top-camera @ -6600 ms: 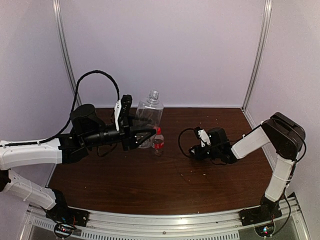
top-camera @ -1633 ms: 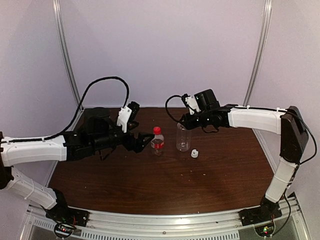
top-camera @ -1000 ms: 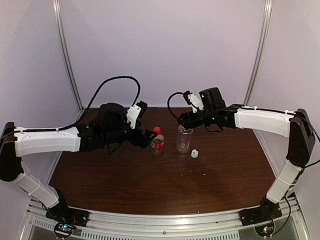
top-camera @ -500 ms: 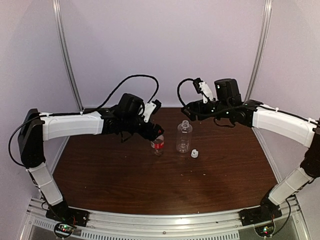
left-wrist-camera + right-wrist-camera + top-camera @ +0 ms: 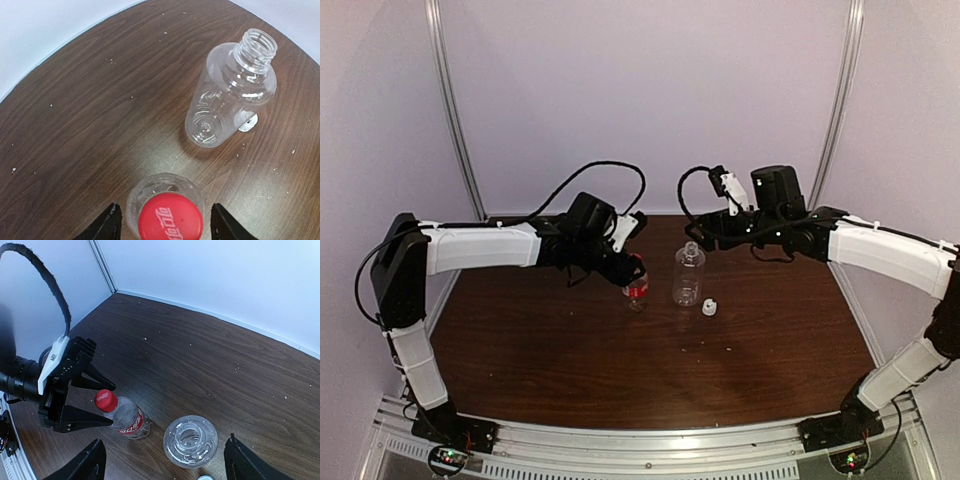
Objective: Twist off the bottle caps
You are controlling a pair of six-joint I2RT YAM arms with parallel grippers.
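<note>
Bottle caps: the red cap (image 5: 170, 219) is on the short red-label bottle (image 5: 127, 421). The white cap (image 5: 709, 308) is off, lying on the table (image 5: 620, 370) just beside the tall clear bottle (image 5: 227, 95).

Changed: the left gripper (image 5: 165, 225) has swung in from the side and now sits over the short bottle. The red cap is centred between its jaws. The jaws have narrowed from wide but are not on the cap yet; a gap shows on each side. The right gripper (image 5: 166, 462) has lifted up and back off the tall bottle. Its jaws are wide and hold nothing, and the bottle's open neck sits below and between them.

Meaning: the tall bottle looks finished, with neck open and cap off. The red cap is next and the grasp is about to close. Nothing braces the short bottle, so it may spin or tip when twisted.

From the left jaws, the tall bottle stands ahead and to the right, well apart. The white cap peeks out from behind it.

Counts:
- Bottles: 2, both upright.
- Caps: 2, one red and on, one white and off.
- Grippers: 2.
</note>
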